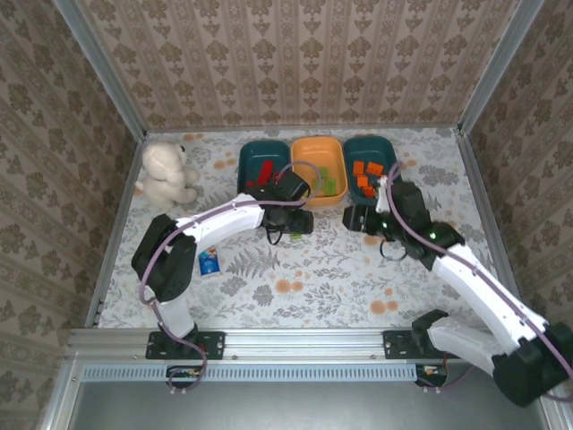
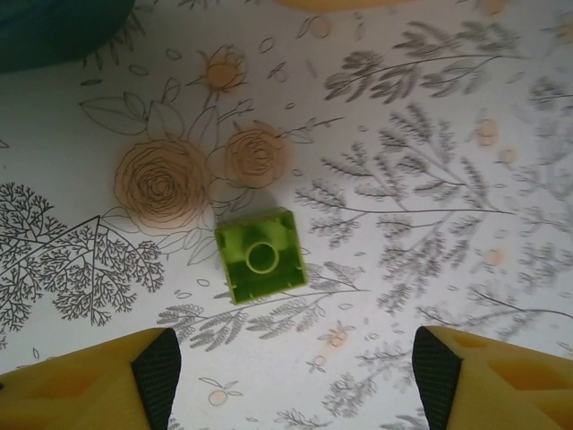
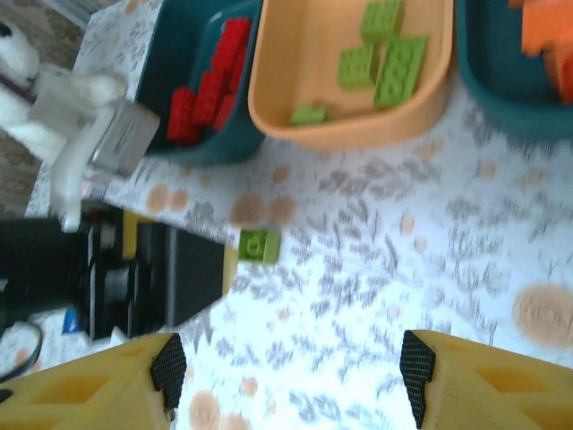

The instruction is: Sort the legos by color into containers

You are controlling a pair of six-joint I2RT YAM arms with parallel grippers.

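A light green lego (image 2: 260, 255) lies studs-down on the flowered table, just ahead of my left gripper (image 2: 295, 381), which is open and empty with a finger on each side. The same lego (image 3: 259, 245) shows beside the left gripper's fingers (image 3: 161, 278). My right gripper (image 3: 293, 372) hangs open above the table, holding nothing. At the back stand three containers. The left teal tub (image 1: 246, 154) holds red legos (image 3: 210, 81). The orange tub (image 1: 318, 141) holds green legos (image 3: 385, 49). The right teal tub (image 1: 369, 141) holds orange legos (image 1: 365, 172). Both grippers (image 1: 300, 221) (image 1: 356, 218) sit just in front of the tubs.
A white teddy bear (image 1: 166, 175) sits at the back left. A small blue-and-white carton (image 1: 209, 262) lies on the table by the left arm. Patterned walls close the table on three sides.
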